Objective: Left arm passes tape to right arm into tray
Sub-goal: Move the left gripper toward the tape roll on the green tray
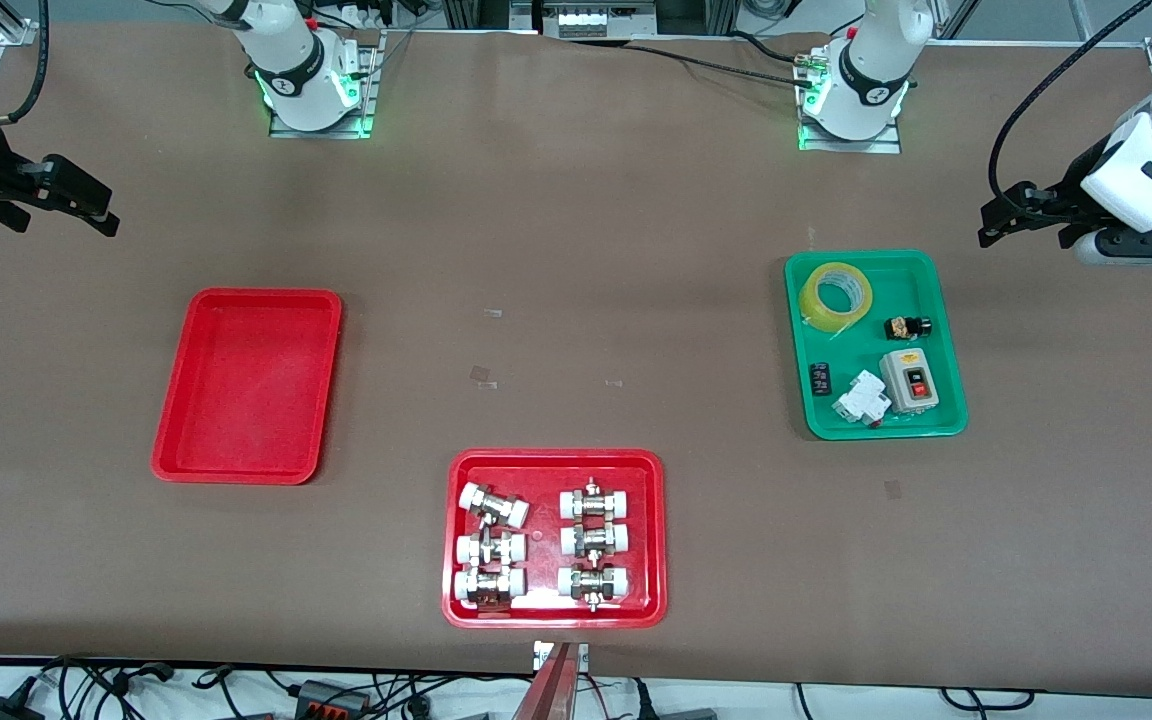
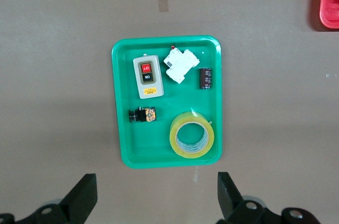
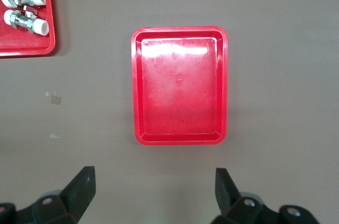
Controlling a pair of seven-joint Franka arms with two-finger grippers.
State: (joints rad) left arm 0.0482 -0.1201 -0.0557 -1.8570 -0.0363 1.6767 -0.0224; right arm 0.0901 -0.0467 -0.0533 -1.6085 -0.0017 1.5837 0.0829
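Tape: the yellow tape lies flat in the green tray, in the corner farthest from the front camera. Nothing holds it.
Green tray: it sits toward the left arm's end of the table. A grey switch box, a white breaker, a small black part and a little black and gold part lie in it too.
Left gripper: the left gripper hangs over the table just beside the green tray. Its fingers are spread wide and hold nothing.
Red tray: the plain red tray sits toward the right arm's end of the table, with nothing in it.
Right gripper: the right gripper hangs over the table near the plain red tray. Its fingers are spread wide and hold nothing.
Other tray: a red tray of metal fittings sits nearest the front camera, between the two other trays.
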